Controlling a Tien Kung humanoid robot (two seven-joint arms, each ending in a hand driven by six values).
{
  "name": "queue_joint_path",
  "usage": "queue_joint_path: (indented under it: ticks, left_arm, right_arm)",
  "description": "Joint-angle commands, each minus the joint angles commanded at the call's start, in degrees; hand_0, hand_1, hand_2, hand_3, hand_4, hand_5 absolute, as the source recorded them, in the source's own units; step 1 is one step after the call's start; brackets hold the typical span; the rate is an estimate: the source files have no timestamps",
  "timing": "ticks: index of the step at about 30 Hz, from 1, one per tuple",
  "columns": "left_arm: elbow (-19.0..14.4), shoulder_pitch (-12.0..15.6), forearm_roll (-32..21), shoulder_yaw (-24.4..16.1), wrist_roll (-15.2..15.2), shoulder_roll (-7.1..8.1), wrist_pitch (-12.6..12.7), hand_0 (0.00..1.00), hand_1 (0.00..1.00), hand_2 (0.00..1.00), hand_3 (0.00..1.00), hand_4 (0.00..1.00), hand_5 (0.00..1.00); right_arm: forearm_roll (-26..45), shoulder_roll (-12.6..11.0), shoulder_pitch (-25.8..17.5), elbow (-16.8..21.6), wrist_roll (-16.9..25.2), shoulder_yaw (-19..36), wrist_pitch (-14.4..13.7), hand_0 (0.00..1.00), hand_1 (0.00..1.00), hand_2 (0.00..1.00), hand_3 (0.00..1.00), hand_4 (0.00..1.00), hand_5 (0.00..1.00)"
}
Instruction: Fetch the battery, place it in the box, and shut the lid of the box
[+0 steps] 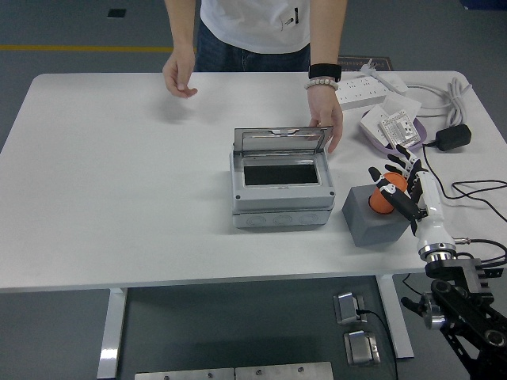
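Observation:
An orange battery (381,201) stands upright in a grey block (369,223) at the right of the table. My right hand (398,190) is still mostly open around it, with the thumb across its front and the fingers behind it. The grey box (281,207) sits mid-table. Its clear lid (281,141) stands open at the back and the dark inside is empty. A person at the far side rests one hand (326,123) at the lid's right corner. The left arm is out of view.
The person's other hand (179,79) hangs over the far left of the table. A white power strip (360,91), a purple tray with a card (392,127), a black adapter (453,136) and cables lie at the back right.

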Motion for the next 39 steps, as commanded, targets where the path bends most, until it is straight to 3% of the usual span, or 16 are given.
queue_joint_path:
  ticks: [7,8,13,14,19,20,25,26,39]
  left_arm:
    - [0.00,-0.09,-0.02,0.10,0.02,-0.06,-0.05,0.398,0.562,0.513,0.489,0.002,0.002]
    - [0.00,-0.10,-0.01,0.10,0.03,-0.08,-0.06,0.399,0.562,0.514,0.490,0.002,0.002]
    - [0.00,-0.10,0.12,0.02,0.09,-0.14,-0.06,0.399,0.562,0.514,0.490,0.002,0.002]
    - [0.00,-0.10,0.16,-0.01,0.09,-0.15,-0.06,0.399,0.562,0.513,0.490,0.002,0.002]
    - [0.00,-0.09,0.25,-0.12,0.08,-0.17,-0.03,0.399,0.562,0.513,0.490,0.002,0.002]
    - [0.00,-0.09,0.25,-0.13,0.08,-0.17,-0.03,0.397,0.561,0.513,0.489,0.002,0.002]
    - [0.00,-0.10,0.20,-0.11,0.00,-0.15,-0.02,0.397,0.561,0.513,0.489,0.002,0.002]
    - [0.00,-0.10,0.20,-0.10,0.00,-0.15,-0.02,0.398,0.561,0.513,0.489,0.002,0.002]
    - [0.00,0.03,0.16,-0.11,-0.15,-0.07,0.16,0.398,0.560,0.513,0.489,0.002,0.002]
  right_arm:
    - [0.40,-0.04,0.19,0.26,0.37,-0.86,-0.18,0.773,0.739,0.777,0.844,0.928,0.423]
    - [0.43,-0.05,0.21,0.32,0.43,-0.91,-0.21,0.683,0.670,0.707,0.808,0.915,0.409]
    - [0.58,-0.13,0.30,0.42,0.60,-1.15,-0.42,0.683,0.670,0.707,0.808,0.915,0.409]
    - [0.65,-0.15,0.30,0.40,0.62,-1.20,-0.47,0.593,0.609,0.648,0.732,0.853,0.332]
    - [0.95,-0.24,0.30,0.17,0.64,-1.59,-0.66,0.593,0.609,0.648,0.732,0.853,0.332]
    - [1.01,-0.28,0.30,0.08,0.62,-1.72,-0.69,0.537,0.601,0.636,0.720,0.806,0.263]
    - [1.38,-0.48,0.34,-0.67,0.36,-2.66,-0.67,0.537,0.601,0.636,0.720,0.806,0.263]
    - [1.43,-0.50,0.37,-0.80,0.30,-2.85,-0.64,0.501,0.585,0.619,0.661,0.764,0.226]
    - [1.68,-0.64,0.51,-1.45,-0.21,-4.26,-0.59,0.509,0.588,0.610,0.671,0.720,0.178]
